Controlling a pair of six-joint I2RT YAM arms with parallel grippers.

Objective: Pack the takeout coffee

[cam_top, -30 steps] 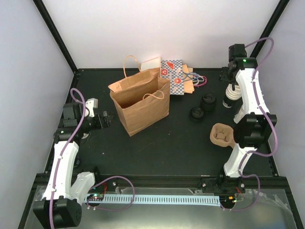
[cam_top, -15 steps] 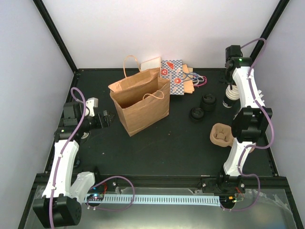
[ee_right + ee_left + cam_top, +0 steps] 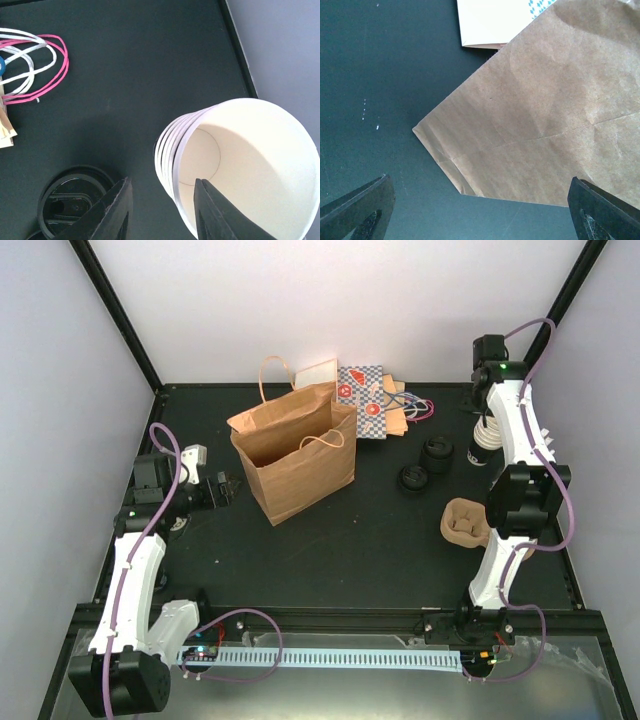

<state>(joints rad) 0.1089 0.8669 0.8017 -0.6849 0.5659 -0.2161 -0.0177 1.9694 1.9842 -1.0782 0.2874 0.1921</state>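
Straight above the stack of cups: the right gripper, fingers parted and gripping nothing, one finger outside the wall on the lid side, the other across the open mouth, the near rim between the two. Depth of the tips against that rim: impossible to tell. Stack upright, long axis pointing straight up at the wrist, mouth open to the camera, standing at the far right of the table, close to the edge rail. By the look of it a job for the right arm: the left gripper well apart on the opposite side, spread wide and empty, facing the flat side of the brown bag. Cups cream-white, several nested, thin rims stepped one inside another, clean and pale within, darker at the base in the overhead view, no lid on top. A loose black lid near the stack, not touching. Probable next need: a pinch on one wall and a straight lift, with some risk of several cups coming up together.
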